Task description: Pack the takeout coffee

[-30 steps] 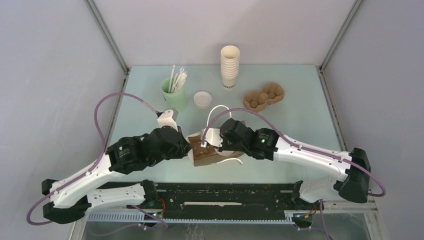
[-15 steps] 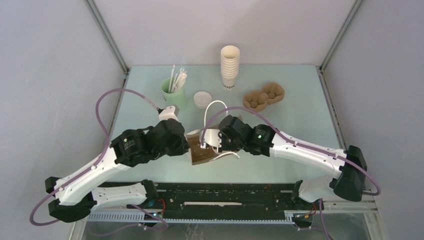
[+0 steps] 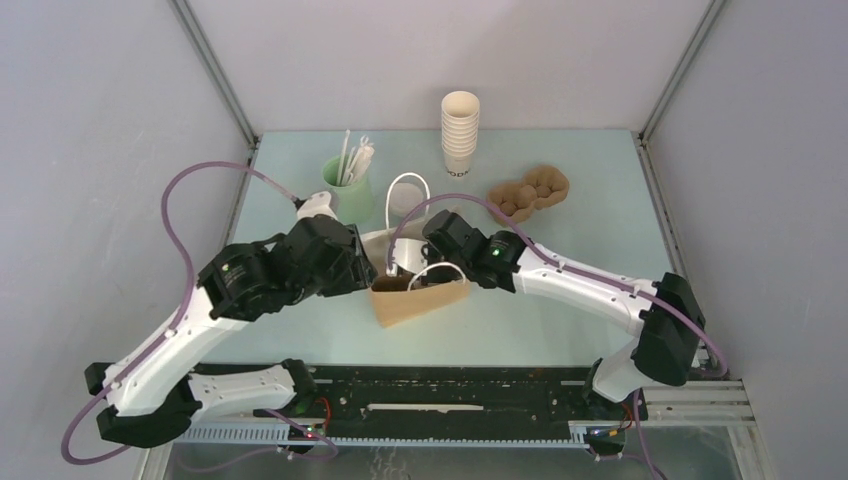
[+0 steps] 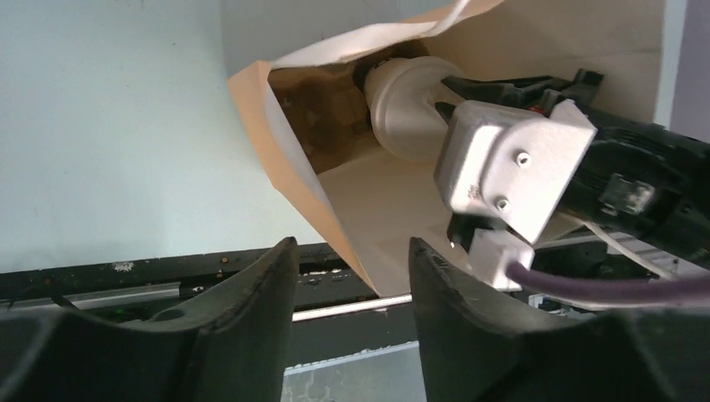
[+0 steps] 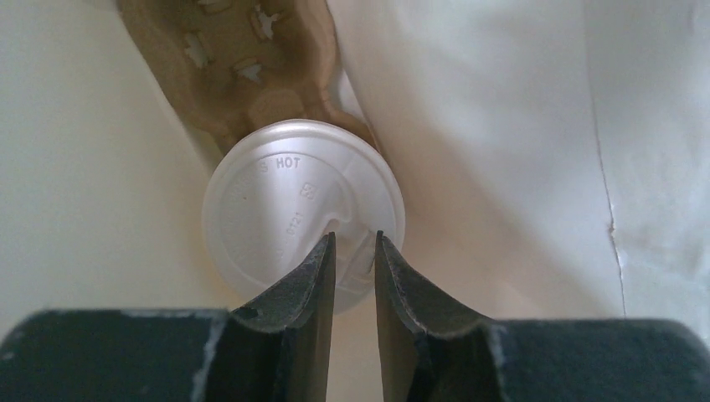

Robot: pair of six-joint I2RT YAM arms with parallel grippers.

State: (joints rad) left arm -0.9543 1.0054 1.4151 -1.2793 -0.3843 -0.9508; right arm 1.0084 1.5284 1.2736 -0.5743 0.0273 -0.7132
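Observation:
The takeout coffee [image 5: 289,197], a white cup with a round lid marked HOT, sits deep inside a brown paper bag [image 3: 425,300] on a pulp carrier [image 5: 243,59]. My right gripper [image 5: 352,236] reaches into the bag [image 5: 502,126] and is shut on the lid's raised rim. In the left wrist view the cup [image 4: 406,105] shows through the bag's mouth [image 4: 285,159], next to the right wrist. My left gripper [image 4: 352,243] is open just outside the bag's edge, holding nothing. From above, the left gripper [image 3: 368,268] is at the bag's left end and the right gripper is inside the bag, hiding the cup.
Behind the bag stand a mint-green cup with straws [image 3: 347,185], a low white round lid [image 3: 405,200], a tall stack of white cups [image 3: 460,135] and a second pulp carrier [image 3: 528,192]. The bag's white handles [image 3: 408,185] loop upward.
The left gripper has let go of the bag's edge and opened. Both arms shifted a little, and the bag now stands more upright. The right grip is unchanged.

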